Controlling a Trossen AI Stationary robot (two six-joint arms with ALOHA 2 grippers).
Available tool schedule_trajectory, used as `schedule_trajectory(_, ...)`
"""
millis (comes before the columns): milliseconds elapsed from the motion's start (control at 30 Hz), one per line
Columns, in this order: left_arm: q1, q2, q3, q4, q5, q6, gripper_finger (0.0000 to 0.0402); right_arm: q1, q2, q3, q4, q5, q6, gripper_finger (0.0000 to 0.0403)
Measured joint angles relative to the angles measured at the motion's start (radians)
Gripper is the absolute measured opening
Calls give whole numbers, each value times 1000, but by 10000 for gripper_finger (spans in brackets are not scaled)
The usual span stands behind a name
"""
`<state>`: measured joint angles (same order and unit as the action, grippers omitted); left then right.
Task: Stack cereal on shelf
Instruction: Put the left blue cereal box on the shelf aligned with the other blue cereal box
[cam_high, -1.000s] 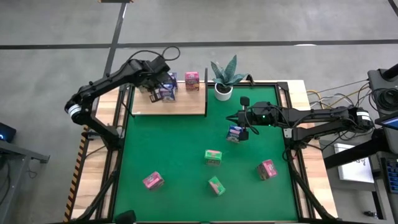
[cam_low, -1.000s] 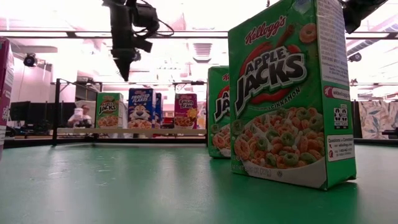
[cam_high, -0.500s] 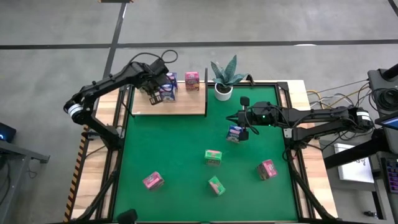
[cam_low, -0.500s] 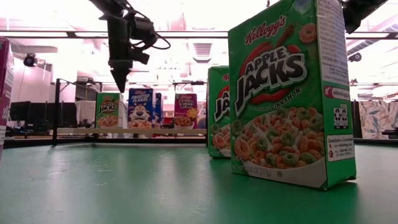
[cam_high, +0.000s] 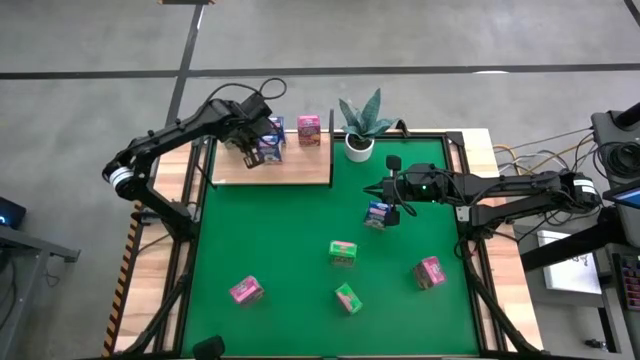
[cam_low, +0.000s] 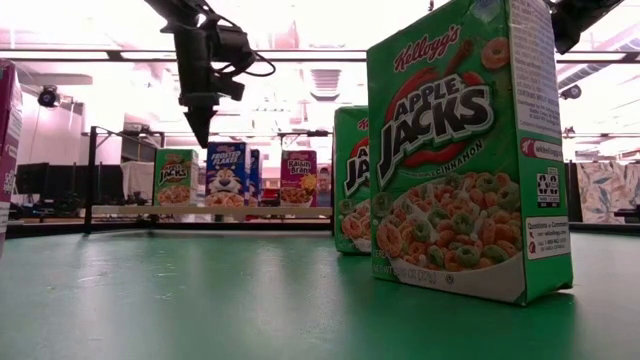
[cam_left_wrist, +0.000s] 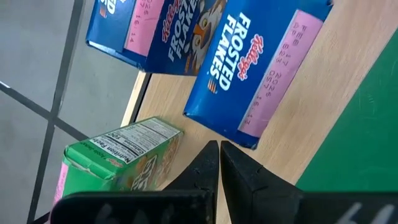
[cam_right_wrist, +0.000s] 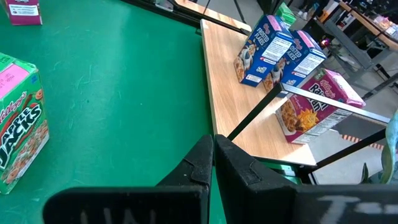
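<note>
The shelf (cam_high: 285, 168) is a light-wood board at the table's far left. On it stand a green carton (cam_low: 175, 177), two blue-and-white cartons (cam_high: 270, 140) and a pink one (cam_high: 308, 128). My left gripper (cam_left_wrist: 219, 155) is shut and empty above the board's left part, near the blue cartons (cam_left_wrist: 261, 68). My right gripper (cam_right_wrist: 212, 148) is shut and empty at mid-table, right beside a blue carton (cam_high: 377, 214) that its own wrist view does not show. Two green cartons (cam_high: 342, 253) (cam_high: 347, 297) and two pink ones (cam_high: 245, 290) (cam_high: 430, 271) rest on the green table.
A potted plant (cam_high: 360, 140) stands just right of the shelf's far corner. Thin black posts (cam_right_wrist: 261, 106) rise at the shelf's edges. In the low view a large green carton (cam_low: 465, 150) fills the near right, with another (cam_low: 350, 180) behind it.
My left gripper has come down a little over the shelf's left part and tipped slightly, still shut. The cartons have stayed where they were.
</note>
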<state>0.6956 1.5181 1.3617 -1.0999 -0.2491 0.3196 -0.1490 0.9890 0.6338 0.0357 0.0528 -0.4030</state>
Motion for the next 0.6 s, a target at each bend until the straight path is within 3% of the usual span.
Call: schedule_trajectory(600, -3, 0, 0, 7, 25, -15, 0, 0, 0, 0, 0, 0, 0, 9)
